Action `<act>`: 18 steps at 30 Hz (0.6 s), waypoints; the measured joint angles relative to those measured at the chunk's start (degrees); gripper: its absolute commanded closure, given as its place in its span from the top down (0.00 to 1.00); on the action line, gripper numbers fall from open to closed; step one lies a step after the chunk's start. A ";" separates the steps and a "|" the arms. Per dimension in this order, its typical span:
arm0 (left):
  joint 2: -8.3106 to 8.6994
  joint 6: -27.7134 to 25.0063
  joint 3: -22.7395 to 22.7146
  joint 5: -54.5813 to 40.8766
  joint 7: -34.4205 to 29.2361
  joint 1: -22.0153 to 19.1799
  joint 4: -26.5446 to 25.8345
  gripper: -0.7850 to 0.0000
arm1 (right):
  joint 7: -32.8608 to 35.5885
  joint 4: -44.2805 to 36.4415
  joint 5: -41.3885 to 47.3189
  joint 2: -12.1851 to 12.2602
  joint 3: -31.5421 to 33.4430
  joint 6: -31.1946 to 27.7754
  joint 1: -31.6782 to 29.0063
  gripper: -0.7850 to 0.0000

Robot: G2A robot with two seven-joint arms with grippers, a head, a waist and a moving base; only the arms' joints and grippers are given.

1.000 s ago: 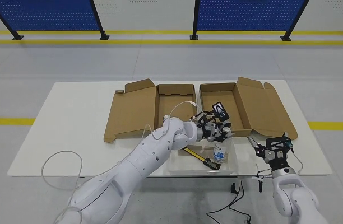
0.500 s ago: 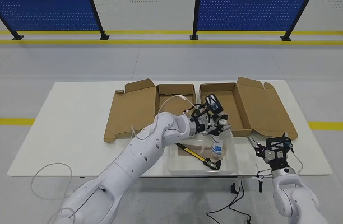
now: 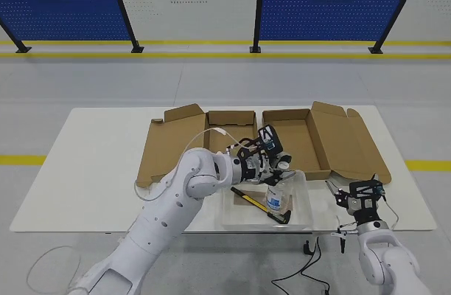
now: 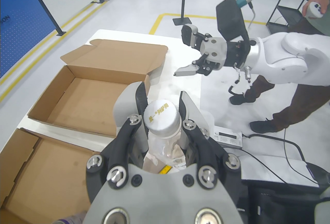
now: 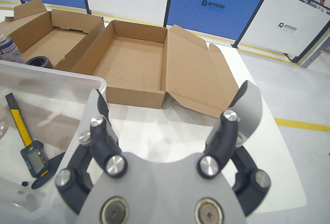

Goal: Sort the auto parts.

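Bottle swinging left, above the bin

Over the last second the left claw (image 4: 162,99), clamped on the white-capped bottle (image 4: 162,119), has drifted from mid-right towards centre frame in the top view, above the clear bin (image 3: 305,215) and nearer the left carton (image 3: 229,133); a drop-off there looks likely. The right claw (image 5: 175,98) waits spread open at lower right

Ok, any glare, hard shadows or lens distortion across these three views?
Left wrist view: fisheye bend, barrier posts lean; highlights on the clear bottle. Right wrist view: same bend, sheen on the clear plastic bin. Top view: even light, soft shadows beside the cardboard boxes.
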 measured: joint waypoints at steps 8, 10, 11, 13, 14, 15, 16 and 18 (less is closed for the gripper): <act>2.20 -1.81 -3.84 -6.79 -10.68 3.87 -8.26 0.00 | 0.00 0.00 0.00 0.00 0.00 0.00 0.00 1.00; 2.60 -2.12 -4.35 -7.84 -11.97 4.58 -9.44 0.00 | 0.00 0.00 0.00 0.00 0.00 0.00 0.00 1.00; 2.85 -2.53 -4.60 -8.57 -12.75 4.97 -10.08 0.00 | 0.00 0.00 0.00 0.00 0.00 0.00 0.00 1.00; 3.21 -3.19 -4.81 -9.52 -14.17 5.31 -10.87 0.00 | 0.00 0.00 0.00 0.00 0.00 0.00 0.00 1.00; 3.42 -3.46 -4.92 -10.22 -14.97 5.46 -11.33 0.00 | 0.00 0.00 0.00 0.00 0.00 0.00 0.00 1.00; 3.58 -3.58 -4.97 -10.67 -15.52 5.53 -11.62 0.00 | 0.00 0.00 0.00 0.00 0.00 0.00 0.00 1.00; 3.72 -3.66 -4.97 -11.07 -16.13 5.57 -11.87 0.00 | 0.00 0.00 0.00 0.00 0.00 0.00 0.00 1.00; 4.04 -3.37 -4.94 -11.80 -17.68 5.52 -12.24 0.00 | 0.00 0.00 0.00 0.00 0.00 0.00 0.00 1.00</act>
